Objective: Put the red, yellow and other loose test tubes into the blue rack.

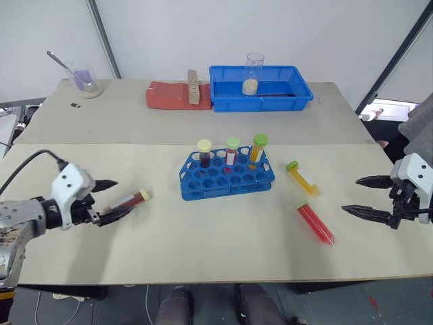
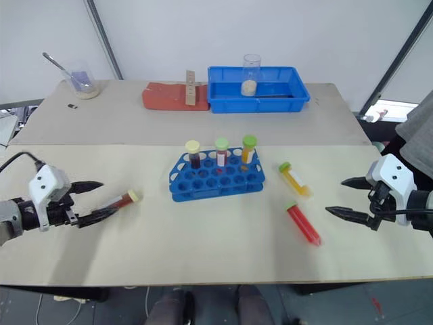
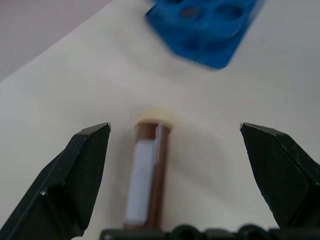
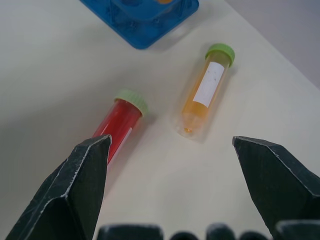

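In the left wrist view the blue rack [image 3: 207, 27] is blurred and cut by the picture's edge. The brown tube [image 3: 147, 180] loses its lower end behind the left tool's [image 3: 175, 150] base. The labels on the racked tubes [image 1: 232, 153] are too small to read.

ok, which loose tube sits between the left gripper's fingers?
The dark red-brown tube with the pale-yellow cap, lying left of the rack between the open left gripper fingers. The red tube and yellow tube, both green-capped, lie right of the rack.
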Controlling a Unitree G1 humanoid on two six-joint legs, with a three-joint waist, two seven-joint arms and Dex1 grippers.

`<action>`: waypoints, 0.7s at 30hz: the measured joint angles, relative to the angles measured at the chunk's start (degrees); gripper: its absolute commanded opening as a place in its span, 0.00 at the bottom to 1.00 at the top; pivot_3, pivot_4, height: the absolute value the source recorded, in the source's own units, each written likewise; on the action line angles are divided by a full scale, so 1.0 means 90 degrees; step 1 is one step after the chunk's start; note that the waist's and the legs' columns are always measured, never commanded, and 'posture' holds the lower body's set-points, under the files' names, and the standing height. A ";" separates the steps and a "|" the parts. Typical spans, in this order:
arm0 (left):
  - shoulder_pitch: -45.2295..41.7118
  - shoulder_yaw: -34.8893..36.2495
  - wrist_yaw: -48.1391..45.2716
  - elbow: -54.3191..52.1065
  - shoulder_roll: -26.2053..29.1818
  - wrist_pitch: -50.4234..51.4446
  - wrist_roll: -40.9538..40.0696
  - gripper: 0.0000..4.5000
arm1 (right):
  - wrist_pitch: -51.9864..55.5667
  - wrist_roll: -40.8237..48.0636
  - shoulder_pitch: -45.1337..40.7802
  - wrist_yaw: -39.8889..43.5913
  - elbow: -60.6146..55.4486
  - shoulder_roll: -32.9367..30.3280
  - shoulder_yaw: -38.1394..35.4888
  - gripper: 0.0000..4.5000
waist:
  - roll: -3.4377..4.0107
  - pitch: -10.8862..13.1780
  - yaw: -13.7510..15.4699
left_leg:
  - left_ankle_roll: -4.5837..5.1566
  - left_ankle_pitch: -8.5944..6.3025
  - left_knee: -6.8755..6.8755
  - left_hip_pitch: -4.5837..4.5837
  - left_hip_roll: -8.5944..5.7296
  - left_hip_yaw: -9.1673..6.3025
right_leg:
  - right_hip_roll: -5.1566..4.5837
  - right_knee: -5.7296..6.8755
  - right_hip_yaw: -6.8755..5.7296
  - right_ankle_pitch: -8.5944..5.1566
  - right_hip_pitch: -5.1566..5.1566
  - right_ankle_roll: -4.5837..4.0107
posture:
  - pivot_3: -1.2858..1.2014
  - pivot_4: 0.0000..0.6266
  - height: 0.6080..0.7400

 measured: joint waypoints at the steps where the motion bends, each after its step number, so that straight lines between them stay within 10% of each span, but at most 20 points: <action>1: -0.0132 -0.0142 0.0003 -0.0290 0.0003 0.0152 -0.0129 1.00 | 0.0073 -0.0140 -0.0269 -0.0086 0.0054 -0.0024 0.0257 0.96 | 0.0000 0.0000 -0.0011 | 0.0000 0.0000 0.0001 0.0001 0.0000 0.0000 | 0.0000 0.0001 0.0000 0.0001 -0.0001 0.0001 | 0.52 0.24 1.00; 10: -0.1250 -0.1359 0.0171 -0.1209 -0.0040 0.0716 -0.0376 1.00 | 0.1573 -0.0902 -0.3089 -0.0344 0.0882 0.0497 0.2383 0.96 | 0.0004 0.0002 -0.0059 | 0.0002 0.0001 0.0000 -0.0002 -0.0001 -0.0009 | 0.0015 0.0009 0.0002 -0.0001 -0.0003 -0.0005 | 0.52 0.24 1.00; 21: -0.1481 -0.1908 0.0243 -0.1168 -0.0197 0.0678 -0.0212 1.00 | 0.1290 -0.2446 -0.6012 -0.0766 0.5482 0.2510 0.3997 0.96 | 0.0005 0.0003 -0.0136 | 0.0003 0.0001 -0.0001 -0.0023 -0.0009 -0.0017 | 0.0014 -0.0008 0.0003 0.0046 -0.0004 0.0010 | 0.52 0.24 1.00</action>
